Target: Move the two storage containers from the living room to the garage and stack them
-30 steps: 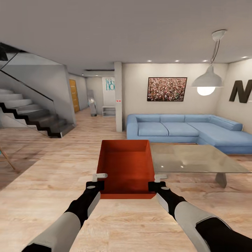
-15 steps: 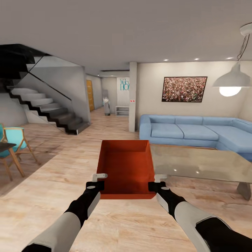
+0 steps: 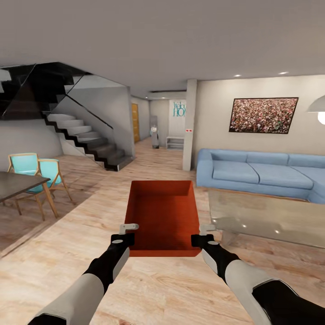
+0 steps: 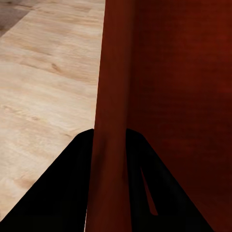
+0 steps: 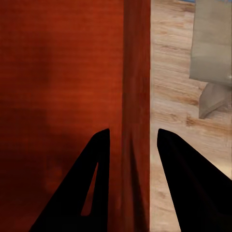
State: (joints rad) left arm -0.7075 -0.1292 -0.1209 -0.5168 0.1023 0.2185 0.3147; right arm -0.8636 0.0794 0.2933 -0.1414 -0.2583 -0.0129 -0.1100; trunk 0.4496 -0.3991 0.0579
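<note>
1. Bin: one red-orange bin, carried in the air over the living room's wood floor, long axis pointing straight ahead of you.
2. Left gripper: clamped on the bin's left wall; right gripper: open around its right wall.
3. Both arms equally near; the garage isn't in sight.

Bright, even, sharp renders; ceiling spotlights and a pendant lamp glow, glinting off the glass table.

Far wall sign: partly legible, "HO…", rest unreadable.
</note>
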